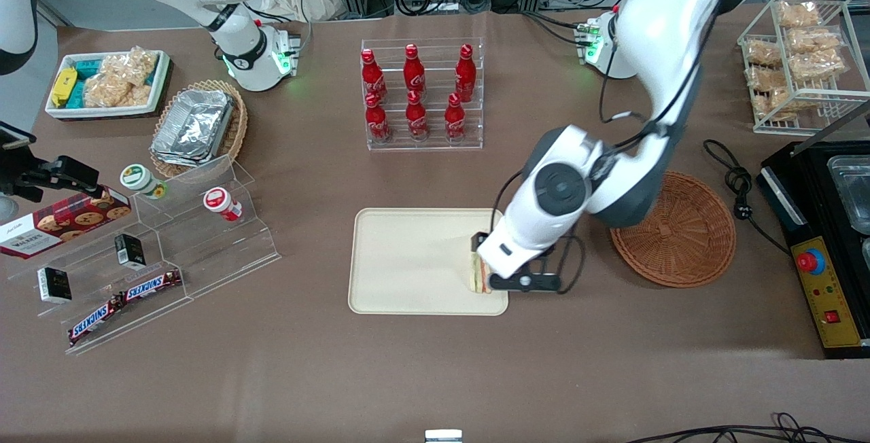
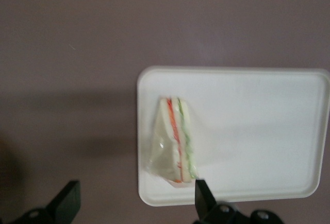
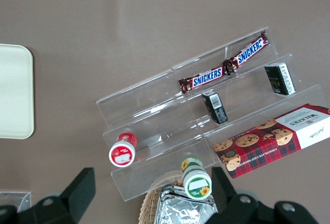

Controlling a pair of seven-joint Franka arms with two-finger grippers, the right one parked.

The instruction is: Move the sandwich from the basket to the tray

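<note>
One sandwich point(image 2: 174, 140) lay flat on the cream tray point(image 2: 258, 110), at the tray's end nearest the round reddish-brown basket point(image 1: 680, 232) — apart from both fingers. Above it hung the gripper point(image 2: 135, 199), jaws spread wide and holding nothing; one fingertip point(image 2: 202, 194) showed just beside the sandwich's corner, the other well clear over the brown table point(image 2: 67, 80).

Brown table point(image 1: 435, 375): tray point(image 1: 408, 259), basket point(image 1: 680, 232), gripper point(image 2: 135, 203) above tray.
</note>
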